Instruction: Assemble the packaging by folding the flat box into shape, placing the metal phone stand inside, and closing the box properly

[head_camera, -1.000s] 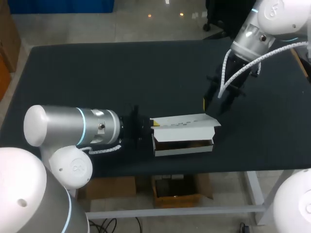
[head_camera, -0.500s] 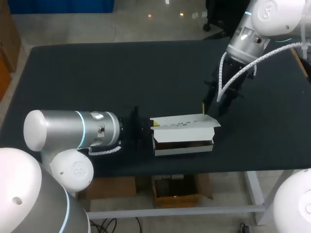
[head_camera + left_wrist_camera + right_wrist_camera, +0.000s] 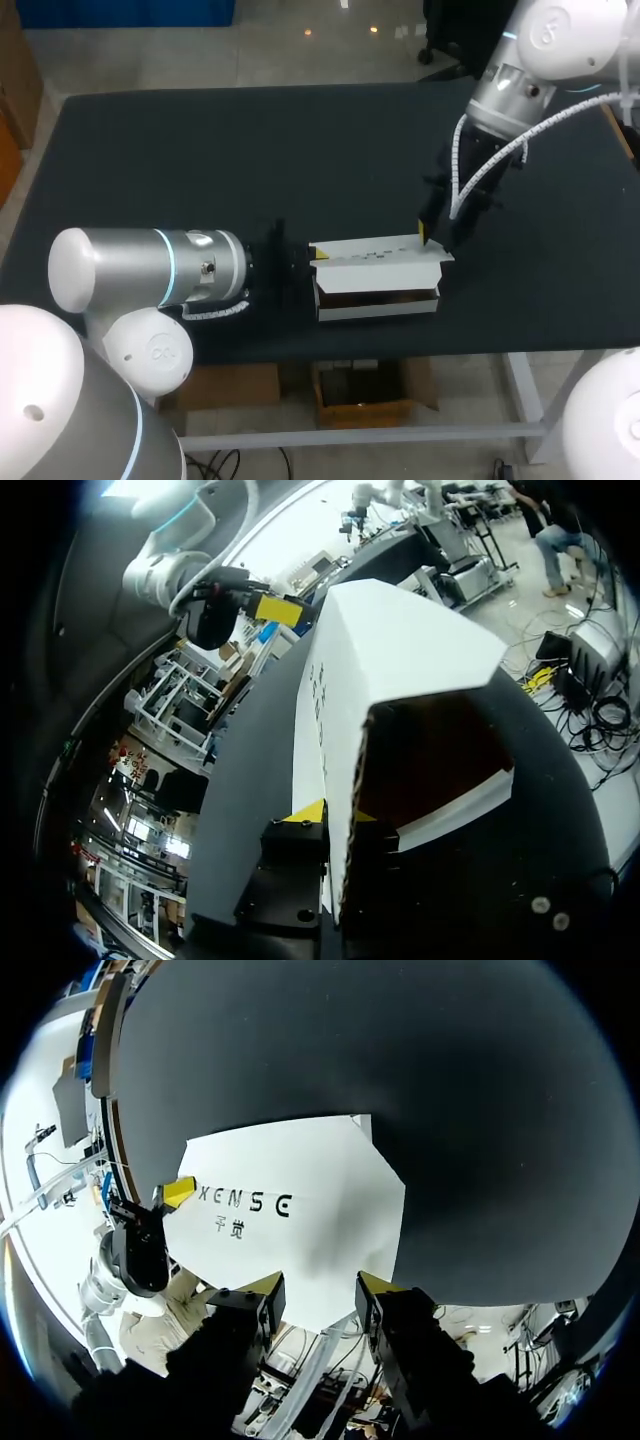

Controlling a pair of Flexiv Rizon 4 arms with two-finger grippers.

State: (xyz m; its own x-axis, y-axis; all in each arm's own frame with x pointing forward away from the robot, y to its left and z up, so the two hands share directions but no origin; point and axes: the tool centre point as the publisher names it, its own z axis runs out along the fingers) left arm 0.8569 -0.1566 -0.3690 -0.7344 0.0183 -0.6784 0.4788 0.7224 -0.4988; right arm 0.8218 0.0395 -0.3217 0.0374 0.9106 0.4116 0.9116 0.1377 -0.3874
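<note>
Box [image 3: 376,272] gapes open (interior dark, contents unclear).

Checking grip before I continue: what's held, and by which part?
Left end effector grips the box by the lid edge nearest that arm; right end effector holds nothing, open at the opposite end.

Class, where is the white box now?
In the head view the box lies near the front edge of the table, left gripper at its left end, right gripper over its far right corner.
</note>
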